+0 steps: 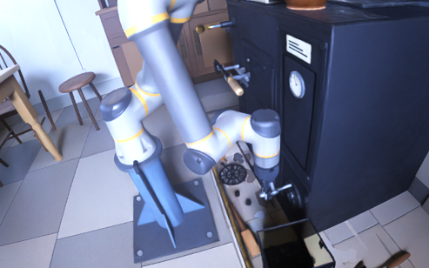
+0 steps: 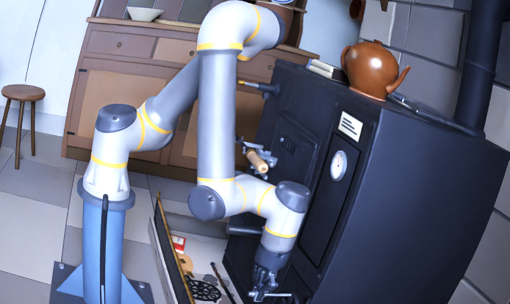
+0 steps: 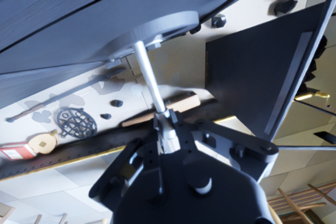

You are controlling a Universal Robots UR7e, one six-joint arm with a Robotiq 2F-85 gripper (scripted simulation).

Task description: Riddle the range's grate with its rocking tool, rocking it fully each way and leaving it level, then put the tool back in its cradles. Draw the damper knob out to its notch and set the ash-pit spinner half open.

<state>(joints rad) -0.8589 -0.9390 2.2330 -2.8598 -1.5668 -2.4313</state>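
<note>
Low on the black range's front, the ash-pit spinner is a grey disc with a steel handle sticking out from it. My gripper points down at the range's foot, and its fingers are closed on the outer end of that handle. Higher on the front, the rocking tool with its wooden grip rests in its cradles. The brass-tipped damper knob sticks out near the range's top left corner.
The black range fills the right side. An open dark coal box stands just beyond my gripper. A fender rail, a trivet, a poker and coal lumps lie on the hearth. A teapot sits on top.
</note>
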